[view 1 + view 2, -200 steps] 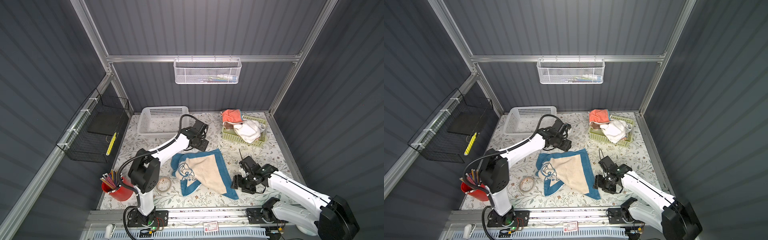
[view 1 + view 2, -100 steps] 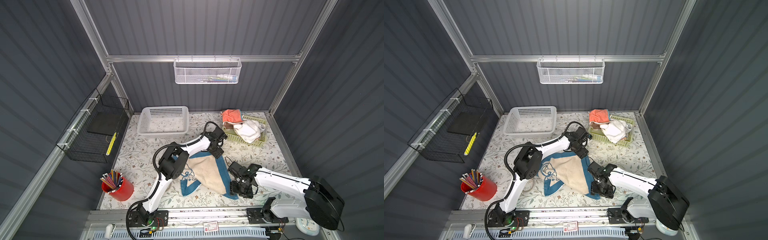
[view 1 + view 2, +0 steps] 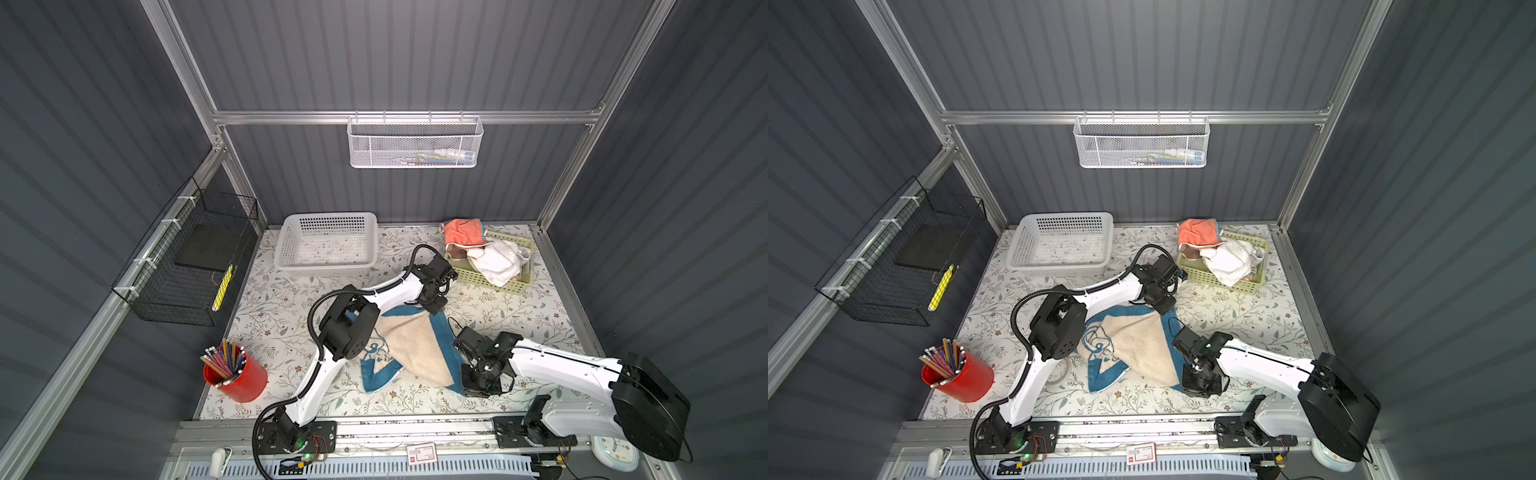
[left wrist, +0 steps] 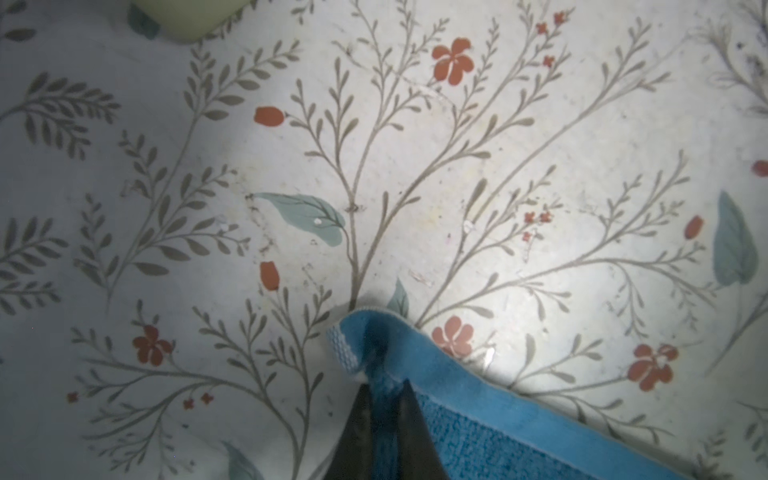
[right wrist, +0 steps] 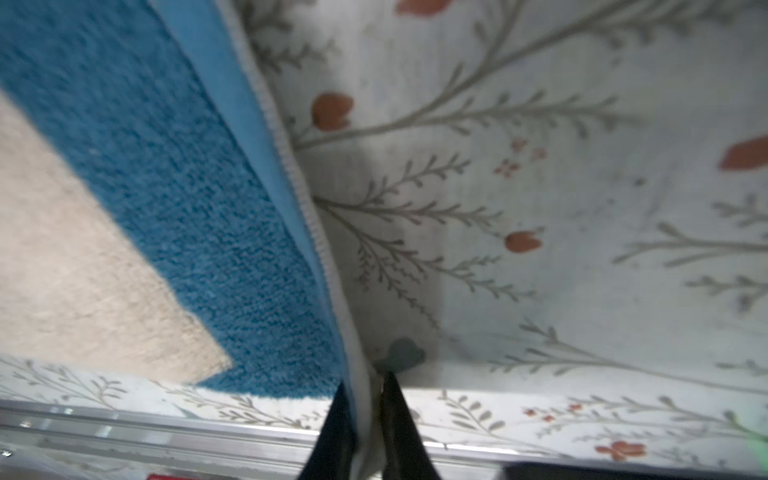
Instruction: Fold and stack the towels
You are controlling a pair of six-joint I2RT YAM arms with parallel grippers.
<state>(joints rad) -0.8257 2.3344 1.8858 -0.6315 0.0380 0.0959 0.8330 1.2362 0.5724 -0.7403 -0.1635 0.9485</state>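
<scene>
We have both claws closed on the blue towel (image 3: 415, 349), which lies rumpled near the middle of the worktop (image 3: 519, 316) with its cream centre panel showing inside the blue border. The left claw (image 4: 384, 395) reaches across the middle to the towel's far right corner. In its wrist view the dark fingertips (image 4: 361, 415) are pressed together with a ridge of blue terry bunched between them. The right claw (image 5: 365, 386) has the near right corner, close to the front rail (image 3: 415, 424), and its wrist view shows the pale stitched hem running straight into the pinched tips. So the held edge runs far to near between the two claws, and in both top views all the rest of the cloth lies to the left of that line, toward the left arm's base. We judge the coming move turns on this: the two corners should rise and travel together, kept apart along that far-to-near line so the hem stays taut and the cloth can fall open. The coral-orange towel (image 3: 461, 232) hangs over a far corner of the green basket (image 3: 523, 282), and the white towel (image 3: 496, 262) is heaped inside it, just beyond the left claw. We see no folded stack, so we judge the task is at an early stage.
</scene>
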